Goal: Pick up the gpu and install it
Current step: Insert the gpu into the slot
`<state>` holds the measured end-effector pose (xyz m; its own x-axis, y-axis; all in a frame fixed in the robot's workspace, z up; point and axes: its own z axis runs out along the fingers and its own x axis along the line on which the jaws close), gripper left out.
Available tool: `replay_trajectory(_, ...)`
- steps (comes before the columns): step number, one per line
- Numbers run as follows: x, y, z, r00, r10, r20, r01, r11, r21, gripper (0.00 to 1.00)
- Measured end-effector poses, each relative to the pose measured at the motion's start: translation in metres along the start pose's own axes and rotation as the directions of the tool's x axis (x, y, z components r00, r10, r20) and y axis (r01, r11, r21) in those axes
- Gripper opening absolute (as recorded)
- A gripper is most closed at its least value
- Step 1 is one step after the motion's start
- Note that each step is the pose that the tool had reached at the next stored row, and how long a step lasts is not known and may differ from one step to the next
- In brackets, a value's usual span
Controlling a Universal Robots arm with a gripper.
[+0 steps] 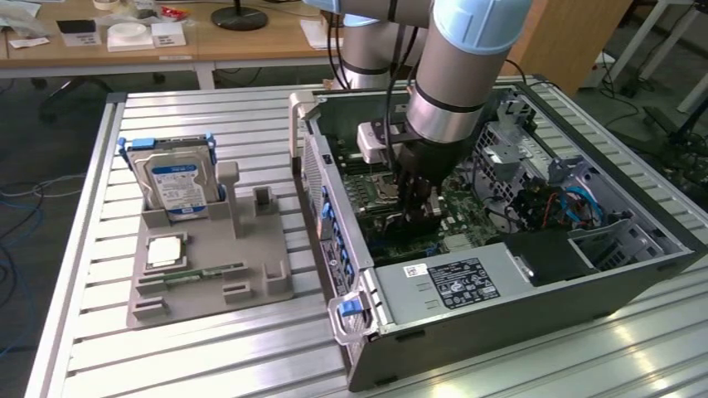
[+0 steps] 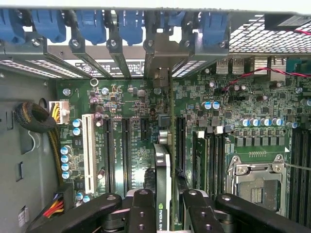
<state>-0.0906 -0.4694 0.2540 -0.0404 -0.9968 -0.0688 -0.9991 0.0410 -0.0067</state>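
slatted metal table [image 1: 221,348] carries an open computer case [image 1: 531,307] lying on its side, interior facing up. just beside the case, on the exterior view's left, a grey fixture tray [image 1: 210,286].

case contents: green motherboard [image 2: 121,97] across the floor of the case; empty cpu socket [image 2: 257,182] with its metal frame; a white expansion slot [image 2: 89,153] and several dark slots running parallel to it; a row of blue slot clips [image 2: 131,24] along the rear wall of the case; a bundle of sleeved power cables [image 2: 34,119] near the white slot; a grey power supply with a black label [image 1: 459,282] at the case end nearest the camera in the exterior view.

tray contents: a silver hard drive [image 1: 177,186] with blue-white label standing upright in its holder, a square chip [image 1: 164,251] lying flat, a narrow green memory stick [image 1: 205,272] lying flat near the chip.

arm [image 1: 465,75] comes down from above into the case, wrist pointing straight down over the motherboard. tool [image 2: 164,204] is pinching the gpu [image 2: 164,165], one finger on each face. the gpu is held on edge, standing vertical between the fingers [image 2: 141,208], aligned lengthwise with the dark slots, between the white slot and the cpu socket. its silvery bracket end [image 2: 158,73] points at the rear wall of the case, at the slot openings under the blue clips. cannot tell whether the card edge is seated in a slot.
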Motion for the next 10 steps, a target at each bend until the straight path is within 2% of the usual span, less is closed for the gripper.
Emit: replay_trajectory(10, 0.0010, 0.0017, 0.0027, 1.0000, 0.000, -0.0001, 0.000, 1.0000, 0.0012, 0.26)
